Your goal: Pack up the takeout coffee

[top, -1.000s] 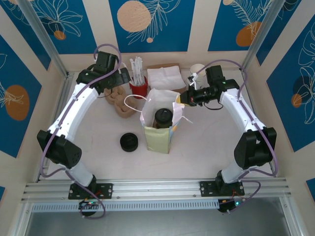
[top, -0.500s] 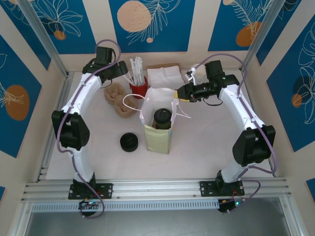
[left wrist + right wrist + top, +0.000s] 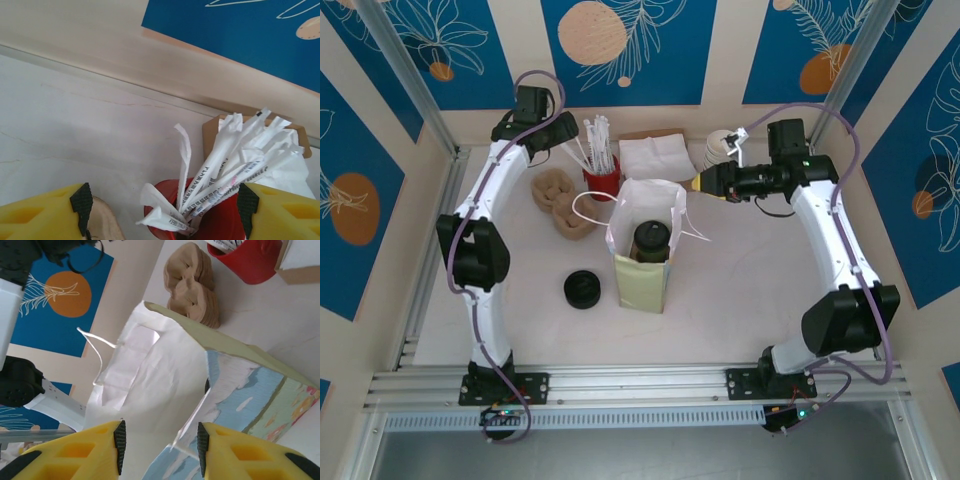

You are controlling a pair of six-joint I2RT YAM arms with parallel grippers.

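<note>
**Bag let go, both arms drawing back**

Your right gripper (image 3: 161, 440) has released the rim of the white paper bag (image 3: 640, 285) with the pale printed front and has drawn off to the right. Its yellow fingers now stand apart with nothing between them. Your left gripper (image 3: 163, 204) has pulled away to the far left corner, jaws spread wide and empty, facing the red cup of paper-wrapped straws (image 3: 220, 225).

The takeout coffee (image 3: 651, 240), a small paper cup under a round black plastic lid, stands inside the bag at the middle of the table. The bag stays upright with no one holding it. I judge the packing itself as good as done, and you have only to clear the arms.

The bag's walls hide the cup's sides, so you cannot check whether it sits flat on the bottom. In the right wrist view the bag runs off the picture's edge. In the left wrist view the fingers are cropped at the bottom edge.
</note>
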